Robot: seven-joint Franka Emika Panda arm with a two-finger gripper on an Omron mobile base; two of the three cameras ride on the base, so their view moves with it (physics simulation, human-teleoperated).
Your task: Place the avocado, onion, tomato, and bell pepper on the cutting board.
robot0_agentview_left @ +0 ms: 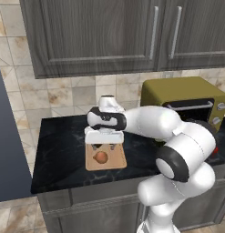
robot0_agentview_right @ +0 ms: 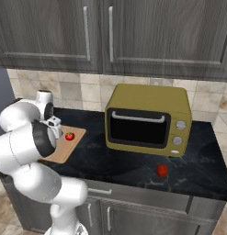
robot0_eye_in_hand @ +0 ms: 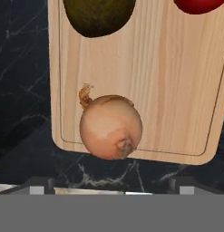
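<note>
Pale wood cutting board lay flat on the dark marble tabletop, left of the olive toaster oven. Onion sat on the board near one short edge, overlapping the rim groove in the hand view; in the left base view it was the tan ball on the board's near half. Avocado was on the board too, cut off at the top of the hand view, apart from the onion. Tomato was on the board as well, red with a green stem mark in the right base view; a red edge showed at the top right of the hand view. Bell pepper was off the board, on the tabletop in front of the oven's right end, well apart from the board.

Gripper hung over the board's near edge, pointing down, just above the onion, not touching it. Fingers were spread wide with nothing between them; tips sat far apart at the bottom corners of the hand view.
</note>
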